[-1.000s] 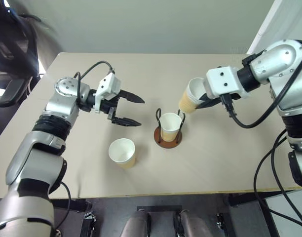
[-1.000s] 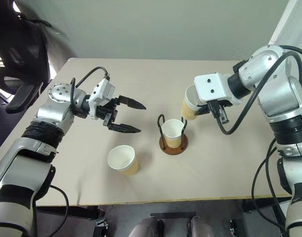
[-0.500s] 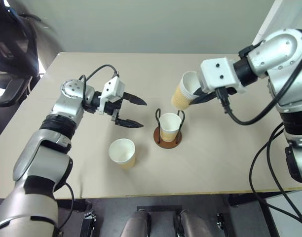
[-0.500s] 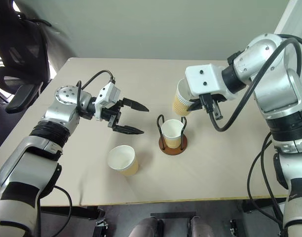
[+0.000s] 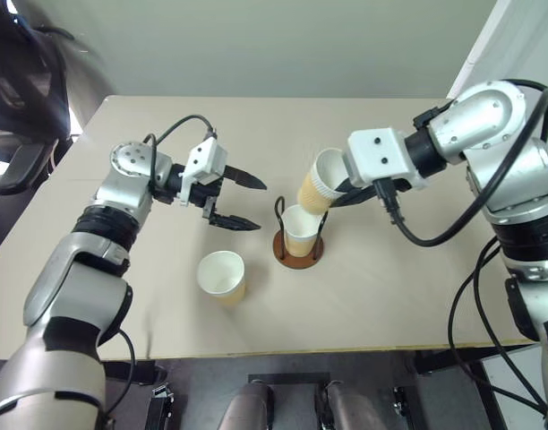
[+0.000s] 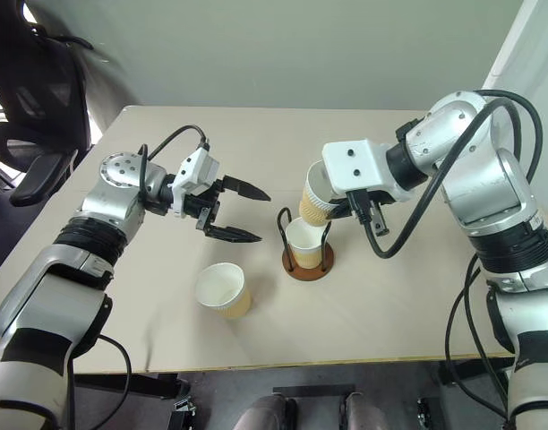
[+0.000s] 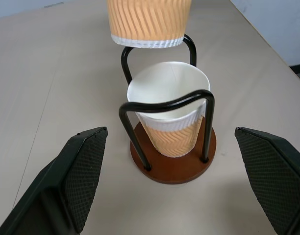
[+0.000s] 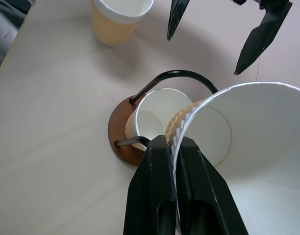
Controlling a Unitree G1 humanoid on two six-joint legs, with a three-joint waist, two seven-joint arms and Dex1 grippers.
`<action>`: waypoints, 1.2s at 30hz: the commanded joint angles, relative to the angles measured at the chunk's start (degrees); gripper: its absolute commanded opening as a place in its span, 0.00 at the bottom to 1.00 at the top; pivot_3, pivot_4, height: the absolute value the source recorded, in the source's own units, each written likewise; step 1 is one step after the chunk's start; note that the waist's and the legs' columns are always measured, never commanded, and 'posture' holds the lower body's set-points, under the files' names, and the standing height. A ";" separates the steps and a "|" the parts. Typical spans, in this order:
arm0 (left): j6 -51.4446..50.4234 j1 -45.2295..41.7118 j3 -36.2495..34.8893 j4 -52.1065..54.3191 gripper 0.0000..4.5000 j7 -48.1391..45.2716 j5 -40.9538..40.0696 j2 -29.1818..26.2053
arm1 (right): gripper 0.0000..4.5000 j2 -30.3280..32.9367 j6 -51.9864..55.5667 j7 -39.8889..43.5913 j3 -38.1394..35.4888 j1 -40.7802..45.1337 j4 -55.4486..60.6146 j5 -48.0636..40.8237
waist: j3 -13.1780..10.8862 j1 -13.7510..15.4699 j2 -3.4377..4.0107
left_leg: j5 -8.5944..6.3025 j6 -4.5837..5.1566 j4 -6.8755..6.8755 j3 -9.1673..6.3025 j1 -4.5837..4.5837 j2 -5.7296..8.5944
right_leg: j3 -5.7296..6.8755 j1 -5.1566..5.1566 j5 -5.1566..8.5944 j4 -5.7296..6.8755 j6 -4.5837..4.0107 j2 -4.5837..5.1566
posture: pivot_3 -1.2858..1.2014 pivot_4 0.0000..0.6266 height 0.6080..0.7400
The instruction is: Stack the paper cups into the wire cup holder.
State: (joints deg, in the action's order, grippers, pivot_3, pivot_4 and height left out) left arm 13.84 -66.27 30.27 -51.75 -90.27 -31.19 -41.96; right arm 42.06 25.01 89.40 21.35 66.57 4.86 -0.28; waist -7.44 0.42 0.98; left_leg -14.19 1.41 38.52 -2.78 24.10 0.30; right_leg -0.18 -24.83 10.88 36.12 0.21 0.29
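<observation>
The wire cup holder [image 5: 296, 258] stands mid-table with one paper cup [image 5: 301, 231] seated in it. My right gripper [image 8: 173, 143] is shut on the rim wall of a second paper cup [image 5: 320, 182]. That cup hangs tilted, its bottom just over the seated cup and close to the far wire loop [image 7: 157, 46]. A third paper cup [image 5: 222, 277] stands upright on the table, left of the holder and nearer the front. My left gripper [image 5: 259, 206] is open and empty, hovering left of the holder and pointing at it.
A black office chair [image 5: 23, 81] stands beyond the table's far left corner. The tan table [image 5: 399, 296] has its front edge just below the loose cup, with bare surface to the right of the holder.
My right arm has carried its cup leftward, from beside the holder to tilted over the seated cup. The holder has shifted slightly left. The left gripper has stayed put.
</observation>
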 commanded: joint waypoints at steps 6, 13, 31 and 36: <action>0.74 -1.24 -0.12 0.84 1.00 -2.23 -0.63 -1.11 | 0.01 -3.03 0.37 -0.95 -0.25 5.49 -1.17 -0.78 | 0.00 0.05 0.00 | 0.00 0.00 -0.01 0.01 0.03 0.00 | 0.00 -0.03 0.00 -0.05 0.00 0.00 | 0.52 0.24 1.00; 0.51 -1.35 0.06 1.06 1.00 -2.23 -0.62 -1.05 | 0.01 -3.88 1.06 -1.17 0.04 5.00 -0.68 -1.17 | 0.00 0.09 0.00 | 0.02 -0.03 -0.01 0.00 0.06 0.00 | 0.00 -0.04 0.02 -0.09 -0.02 0.00 | 0.52 0.24 1.00; -0.57 -0.83 0.19 2.84 1.00 -2.23 -1.17 -2.23 | 0.01 -6.28 0.87 -3.16 2.46 2.09 -0.41 -0.72 | 0.00 0.06 0.00 | 0.06 -0.03 0.03 0.00 0.09 0.00 | 0.00 -0.08 0.02 -0.04 -0.02 0.00 | 0.52 0.24 1.00; -1.17 -0.34 0.29 4.00 1.00 -2.23 -1.45 -2.84 | 0.01 -5.39 -0.70 -2.72 2.85 1.87 -1.02 -0.19 | 0.00 0.04 0.00 | 0.06 -0.04 0.03 0.01 0.09 0.00 | 0.00 -0.08 0.02 -0.04 -0.02 -0.01 | 0.52 0.24 1.00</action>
State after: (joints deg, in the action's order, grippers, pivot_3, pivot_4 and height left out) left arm 12.93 -66.20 30.65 -49.34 -90.32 -31.54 -43.86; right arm 36.17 25.20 86.64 24.02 67.85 2.98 -0.80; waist -7.44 0.46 0.98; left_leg -14.13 1.37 38.54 -2.77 24.19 0.30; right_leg -0.18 -24.91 10.89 36.08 0.19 0.28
